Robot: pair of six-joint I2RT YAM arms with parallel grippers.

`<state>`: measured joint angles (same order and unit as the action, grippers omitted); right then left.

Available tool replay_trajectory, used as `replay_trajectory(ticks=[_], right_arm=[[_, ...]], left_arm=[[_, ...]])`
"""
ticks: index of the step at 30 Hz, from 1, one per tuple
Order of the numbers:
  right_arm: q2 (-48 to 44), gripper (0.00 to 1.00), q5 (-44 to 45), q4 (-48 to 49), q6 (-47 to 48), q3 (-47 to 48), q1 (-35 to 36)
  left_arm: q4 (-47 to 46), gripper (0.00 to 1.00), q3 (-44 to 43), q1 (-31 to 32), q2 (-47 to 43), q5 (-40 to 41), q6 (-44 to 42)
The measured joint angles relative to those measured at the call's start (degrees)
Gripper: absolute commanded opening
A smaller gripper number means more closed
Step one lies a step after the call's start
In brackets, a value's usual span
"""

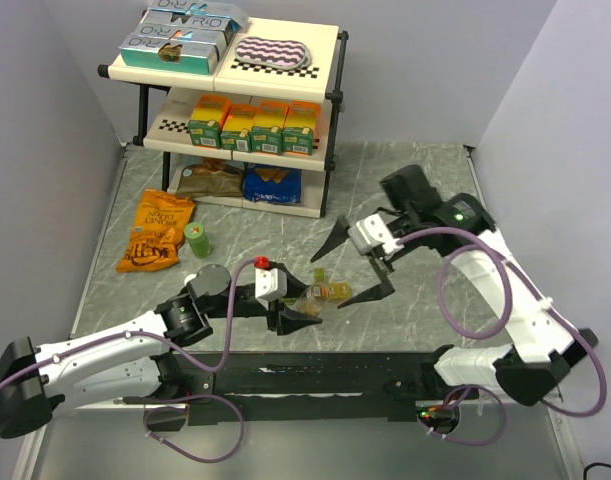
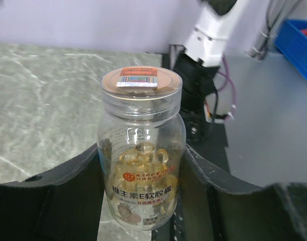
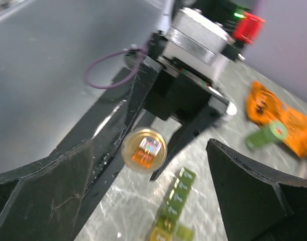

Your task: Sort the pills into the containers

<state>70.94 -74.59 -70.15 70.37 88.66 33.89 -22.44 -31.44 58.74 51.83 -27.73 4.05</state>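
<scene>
My left gripper is shut on a clear pill bottle holding golden softgels, with its gold cap on. In the top view the left gripper holds this bottle at the table's near middle. The containers, a green-to-yellow strip, lie on the table just beyond the bottle and also show in the top view. My right gripper is open and empty, hovering above the bottle and strip. In the right wrist view, the right gripper looks down on the bottle cap.
A green cylindrical bottle and an orange snack bag lie at the left. A three-tier shelf with boxes and bags stands at the back. Grey walls close the table's left and right sides.
</scene>
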Motion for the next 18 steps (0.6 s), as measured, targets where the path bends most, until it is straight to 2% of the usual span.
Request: replay_trajectory(ticks=[4, 7, 8, 10, 11, 13, 16, 18], right_arm=[[3.6, 0.94, 0.5, -3.6, 3.5, -0.1, 4.4], [3.9, 0.85, 2.3, -4.9, 2.3, -1.1, 6.6], [3.9, 0.79, 2.6, -5.0, 1.9, -1.1, 7.0], [3.9, 0.74, 3.5, -5.1, 0.9, -1.1, 7.6], [3.9, 0.67, 3.8, -5.1, 0.6, -1.1, 7.8], [3.9, 0.58, 4.8, -4.9, -0.2, -1.3, 7.9], [3.9, 0.51, 5.9, -3.7, -1.3, -1.5, 8.0], [3.9, 0.42, 6.6, -2.5, -2.1, -1.8, 8.1]], left_arm=[[3.3, 0.01, -1.5, -0.2, 0.2, -3.4, -0.4], [3.9, 0.01, -2.5, -0.3, 0.4, -4.7, -0.4], [3.9, 0.01, -2.7, -0.4, 0.5, -5.1, -0.4], [3.9, 0.01, -2.8, -0.4, 0.6, -5.6, -0.4], [3.9, 0.01, -2.8, -0.4, 0.7, -5.7, -0.4], [3.9, 0.01, -2.8, -0.4, 0.9, -6.0, -0.4], [4.4, 0.01, -2.8, -0.4, 0.9, -6.4, -0.4], [4.6, 0.01, -2.8, -0.4, 0.9, -6.6, -0.4]])
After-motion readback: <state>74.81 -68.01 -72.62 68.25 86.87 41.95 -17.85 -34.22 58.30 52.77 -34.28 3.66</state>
